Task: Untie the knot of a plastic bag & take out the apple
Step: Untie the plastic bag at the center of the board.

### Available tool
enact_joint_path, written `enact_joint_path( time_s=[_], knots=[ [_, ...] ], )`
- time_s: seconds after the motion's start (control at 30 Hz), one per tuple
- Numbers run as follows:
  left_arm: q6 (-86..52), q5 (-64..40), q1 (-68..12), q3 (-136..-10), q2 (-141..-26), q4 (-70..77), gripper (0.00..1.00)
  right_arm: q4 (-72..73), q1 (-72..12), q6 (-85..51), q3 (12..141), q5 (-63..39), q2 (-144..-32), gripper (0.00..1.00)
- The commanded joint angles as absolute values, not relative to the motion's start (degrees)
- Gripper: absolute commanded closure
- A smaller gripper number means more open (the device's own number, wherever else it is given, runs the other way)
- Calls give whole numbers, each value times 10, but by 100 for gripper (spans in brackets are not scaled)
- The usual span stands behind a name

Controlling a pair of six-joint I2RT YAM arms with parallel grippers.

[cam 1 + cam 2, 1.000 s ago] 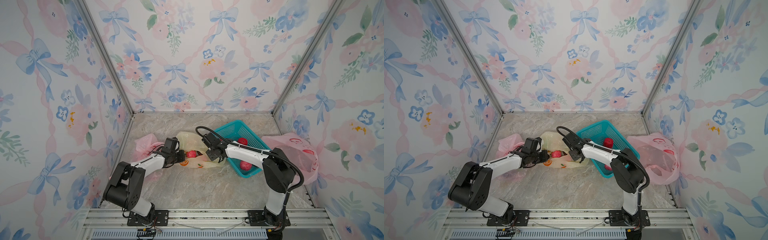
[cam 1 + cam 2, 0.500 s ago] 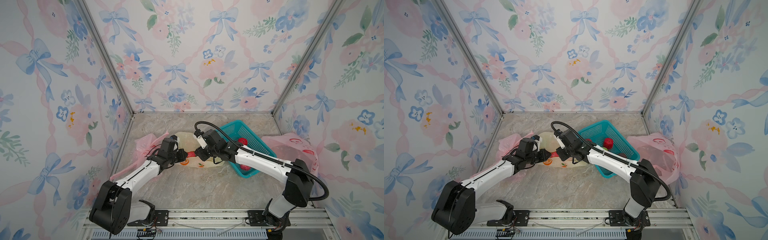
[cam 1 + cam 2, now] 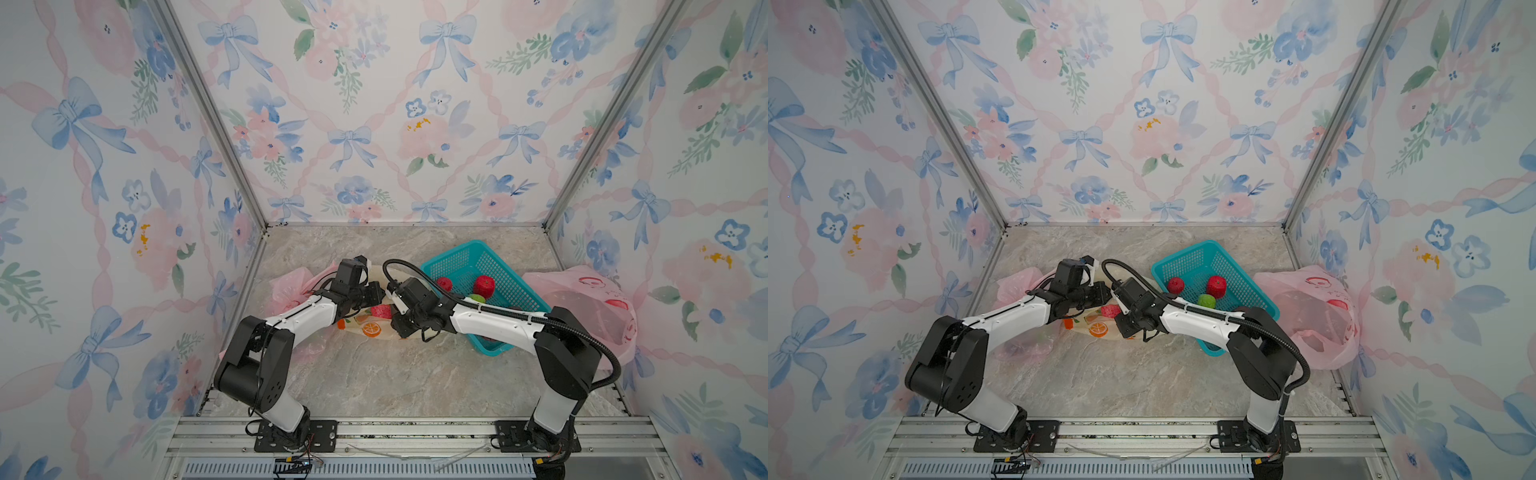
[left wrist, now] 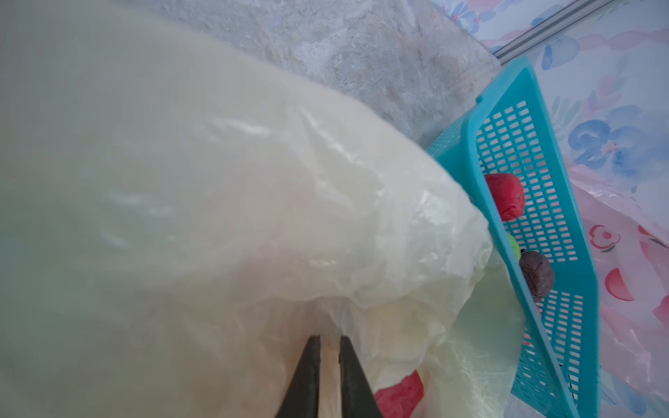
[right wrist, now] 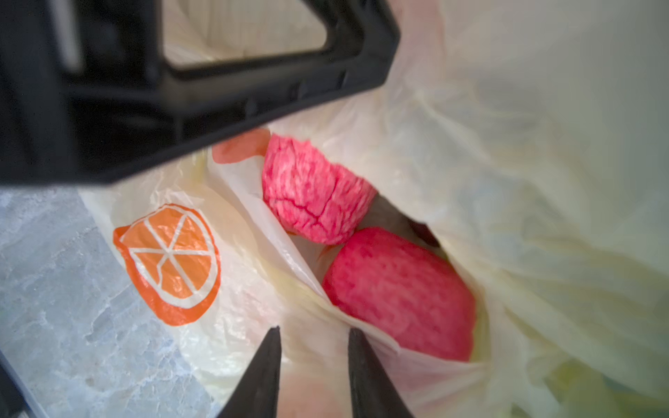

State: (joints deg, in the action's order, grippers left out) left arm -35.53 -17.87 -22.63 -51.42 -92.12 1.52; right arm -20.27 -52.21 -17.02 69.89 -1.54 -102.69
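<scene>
A cream plastic bag with an orange-slice print lies mid-table between both arms. Its mouth gapes, and two red apples lie inside; one apple shows in both top views. The knot is out of view. My left gripper is shut on a fold of the bag's film at the far side of the mouth. At the mouth's near edge my right gripper is open, with bag film lying between its fingers.
A teal basket right of the bag holds red, green and dark fruit. One pink bag lies at the left wall, and another pink bag sits at the right wall. Patterned walls close in three sides.
The right gripper has moved left and nearer over the bag's mouth, and its jaws have narrowed. The left gripper has shifted slightly back and right, still holding the film.
</scene>
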Motion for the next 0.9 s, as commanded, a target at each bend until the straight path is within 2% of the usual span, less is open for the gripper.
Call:
enact_joint_path(
  time_s=[0.0,0.5,0.67,0.87],
  knots=[
    [-337,-170,-214,-532,-951,45,86,-224,-535,-189,665,-21,-1026,67],
    [-324,-92,-159,-544,-1018,99,87,-235,-537,-220,582,-21,-1038,68],
    [-325,-98,-158,-534,-1035,120,89,-238,-534,-206,579,-23,-1018,68],
    [-316,-116,-179,-531,-982,113,86,-228,-533,-180,601,-47,-952,53]
  ],
)
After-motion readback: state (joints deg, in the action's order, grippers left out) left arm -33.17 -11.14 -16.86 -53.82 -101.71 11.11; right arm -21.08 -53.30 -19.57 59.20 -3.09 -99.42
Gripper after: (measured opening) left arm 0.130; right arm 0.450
